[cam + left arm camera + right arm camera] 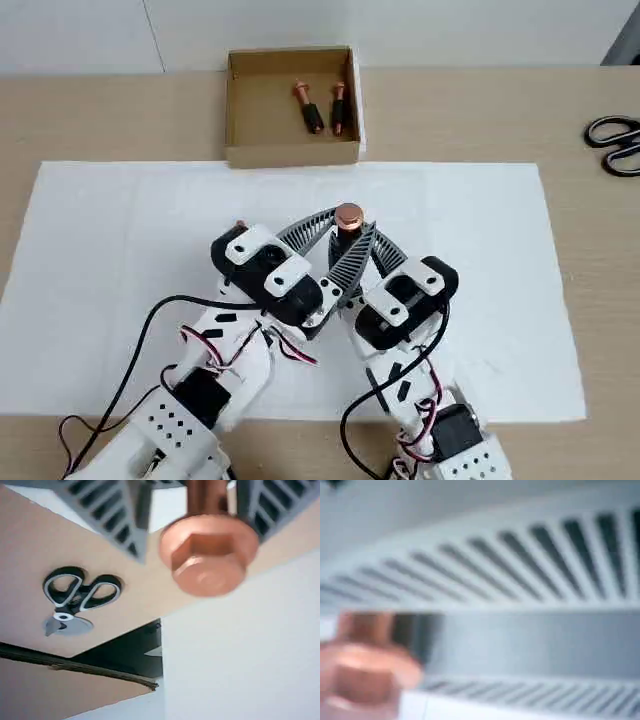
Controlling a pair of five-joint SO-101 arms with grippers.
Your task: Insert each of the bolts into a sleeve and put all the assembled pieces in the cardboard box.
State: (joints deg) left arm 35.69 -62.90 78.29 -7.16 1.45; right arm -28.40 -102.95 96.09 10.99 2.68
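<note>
– Way to the cardboard box (290, 153) open?
– Yes, bare white sheet (130, 230) lies between. Box's left half is free; two assembled pieces (322, 107) lie in its right.
– Around the bolt (349, 214)?
– Crowded: both arms (268, 272) meet there, seemingly no gap between them.

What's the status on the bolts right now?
Left gripper open around bolt. Right gripper at it, grip unclear. Two assembled pieces in cardboard box. Scissors off to the side.

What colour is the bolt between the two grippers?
Copper. The bolt shows best in the left wrist view.
</note>
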